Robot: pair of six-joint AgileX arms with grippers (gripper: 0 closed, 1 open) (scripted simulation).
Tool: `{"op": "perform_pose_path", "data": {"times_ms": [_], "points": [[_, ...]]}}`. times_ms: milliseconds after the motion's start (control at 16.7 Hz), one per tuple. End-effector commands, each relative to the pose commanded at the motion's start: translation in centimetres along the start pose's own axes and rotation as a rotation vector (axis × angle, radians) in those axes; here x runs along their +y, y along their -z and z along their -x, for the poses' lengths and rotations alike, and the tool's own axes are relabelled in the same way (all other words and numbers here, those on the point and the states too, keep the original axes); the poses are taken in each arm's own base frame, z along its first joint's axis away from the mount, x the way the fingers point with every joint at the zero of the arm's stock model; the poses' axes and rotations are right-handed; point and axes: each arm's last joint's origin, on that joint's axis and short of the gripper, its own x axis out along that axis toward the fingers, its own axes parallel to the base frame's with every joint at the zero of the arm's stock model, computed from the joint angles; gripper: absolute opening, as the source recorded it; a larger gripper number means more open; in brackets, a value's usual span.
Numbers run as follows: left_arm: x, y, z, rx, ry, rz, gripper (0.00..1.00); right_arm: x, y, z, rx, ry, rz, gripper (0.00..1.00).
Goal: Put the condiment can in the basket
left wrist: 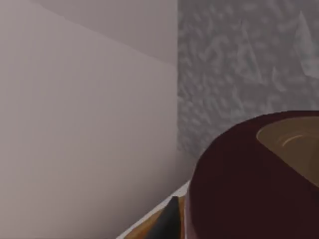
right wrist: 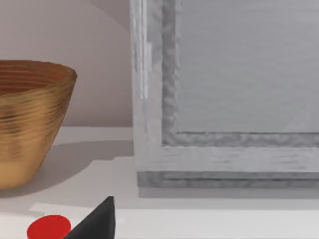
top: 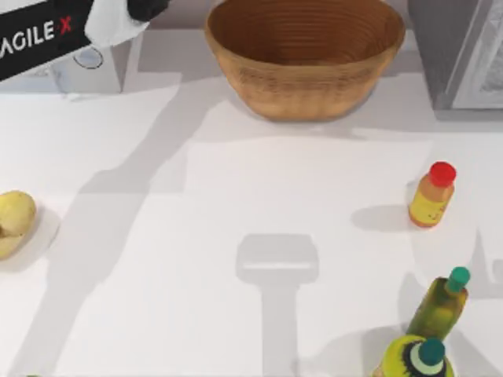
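Observation:
The condiment can (left wrist: 239, 184), dark brown with a glossy brown lid, sits very close in the left wrist view, with wall and grey panel behind it. A dark fingertip (left wrist: 167, 221) presses against its side by the orange-tan band. My left gripper (top: 146, 8) is shut on the can, held high at the table's far left, to the left of the basket. The basket (top: 305, 78), a wide tan wicker bowl, stands at the far middle and shows again as the basket (right wrist: 30, 124). My right gripper (right wrist: 97, 224) hangs well away from the red cap (right wrist: 47, 229).
An orange bottle (top: 431, 196) with a red cap stands at the right. A green bottle (top: 440, 306) with a teal cap and another teal-capped item (top: 416, 360) stand front right. A potato (top: 12, 220) lies at the left edge. A grey cabinet (top: 456, 55) fills the far right.

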Motion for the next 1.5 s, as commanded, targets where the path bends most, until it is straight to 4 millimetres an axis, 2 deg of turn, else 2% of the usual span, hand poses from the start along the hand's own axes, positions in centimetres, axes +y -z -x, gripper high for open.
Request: {"op": "perform_pose_path", "data": {"times_ms": [120,420,1260,1500], "points": [[-0.5,-0.3,-0.4,-0.007,0.007,0.012,0.00,0.0,0.0,0.0,0.000,0.000,0.000,1.00],[-0.4,-0.3,-0.2,-0.008,0.006,0.010,0.00,0.0,0.0,0.0,0.000,0.000,0.000,1.00],[-0.5,1.6,-6.2,-0.010,0.008,0.010,0.00,0.0,0.0,0.0,0.000,0.000,0.000,1.00],[-0.6,1.8,-6.5,-0.007,0.007,0.012,0.00,0.0,0.0,0.0,0.000,0.000,0.000,1.00]]}}
